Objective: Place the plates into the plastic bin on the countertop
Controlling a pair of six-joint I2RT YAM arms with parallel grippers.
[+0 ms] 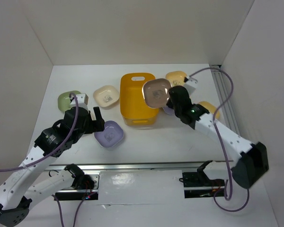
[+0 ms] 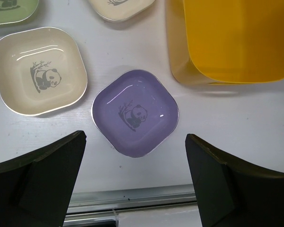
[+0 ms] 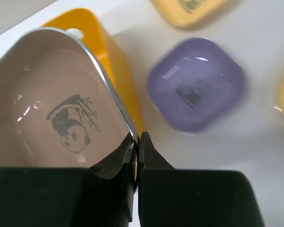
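Observation:
The orange-yellow plastic bin (image 1: 138, 99) stands mid-counter; it also shows in the left wrist view (image 2: 236, 42) and the right wrist view (image 3: 116, 61). My right gripper (image 1: 170, 98) (image 3: 138, 142) is shut on the rim of the brown plate (image 1: 156, 92) (image 3: 42, 109) and holds it tilted above the bin's right edge. My left gripper (image 1: 98, 120) (image 2: 135, 161) is open and empty, high above the counter beside a lilac plate (image 1: 109, 134) (image 2: 135, 112). A second lilac plate (image 3: 195, 84) lies right of the bin, mostly hidden under the right arm in the top view.
A cream plate (image 1: 106, 96) and a pale green plate (image 1: 68, 99) lie left of the bin. Another cream plate (image 2: 38, 71) shows left of the lilac one. Two yellow-orange plates (image 1: 176, 78) (image 1: 210, 109) lie at the right. White walls enclose the countertop (image 1: 156, 142).

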